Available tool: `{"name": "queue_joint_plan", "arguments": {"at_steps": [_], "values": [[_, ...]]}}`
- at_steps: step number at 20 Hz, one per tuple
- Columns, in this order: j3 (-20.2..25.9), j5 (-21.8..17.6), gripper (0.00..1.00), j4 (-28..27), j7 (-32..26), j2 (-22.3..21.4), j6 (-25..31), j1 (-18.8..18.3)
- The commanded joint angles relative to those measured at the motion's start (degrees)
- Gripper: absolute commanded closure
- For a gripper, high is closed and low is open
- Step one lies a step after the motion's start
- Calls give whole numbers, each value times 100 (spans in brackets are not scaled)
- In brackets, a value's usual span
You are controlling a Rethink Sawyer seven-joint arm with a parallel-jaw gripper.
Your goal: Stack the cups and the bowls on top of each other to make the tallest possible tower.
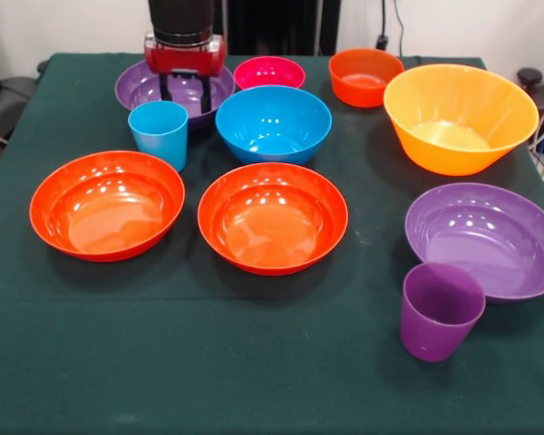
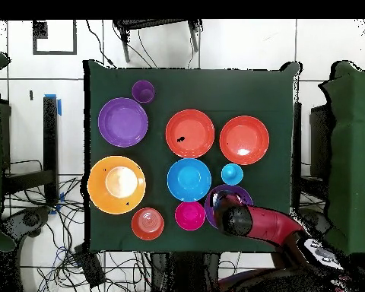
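At the back, left of centre, of the dark green tablecloth (image 1: 272, 381) in the front view, the red and black gripper (image 1: 185, 94) hangs over a wide glossy purple plastic bowl (image 1: 138, 86), its two dark fingers spread apart with nothing between them and their tips down inside the bowl. Just in front of that bowl stands the small light blue plastic cup (image 1: 160, 131), upright, and beside it to the right sits the medium blue plastic bowl (image 1: 274, 123). Behind the blue bowl is the small pink plastic bowl (image 1: 268, 72), and further right the small orange plastic bowl (image 1: 364, 76). The large deep yellow-orange plastic bowl (image 1: 460, 117) stands at the right. Two wide orange-red plastic bowls lie side by side in the middle row, one on the left (image 1: 107, 204) and one in the centre (image 1: 272, 217). A second wide purple bowl (image 1: 486, 239) lies near the right edge, with the small purple plastic cup (image 1: 440, 310) just in front of it, touching or nearly so. Nothing is stacked.

From overhead, the arm (image 2: 280, 228) reaches in from the lower right and covers much of the purple bowl beneath the gripper (image 2: 230, 204). The light blue cup (image 2: 232, 174) stands just beyond it, and the blue bowl (image 2: 189, 179) holds the middle of the cloth. All pieces rest separately on the cloth (image 2: 277, 99).
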Motion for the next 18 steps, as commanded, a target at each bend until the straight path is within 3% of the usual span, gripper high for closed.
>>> {"name": "queue_joint_plan", "arguments": {"at_steps": [1,18], "values": [[209,157,0,-381,374,-329,1004,412],[278,322,0,-1131,246,-446,2269,753]]}}
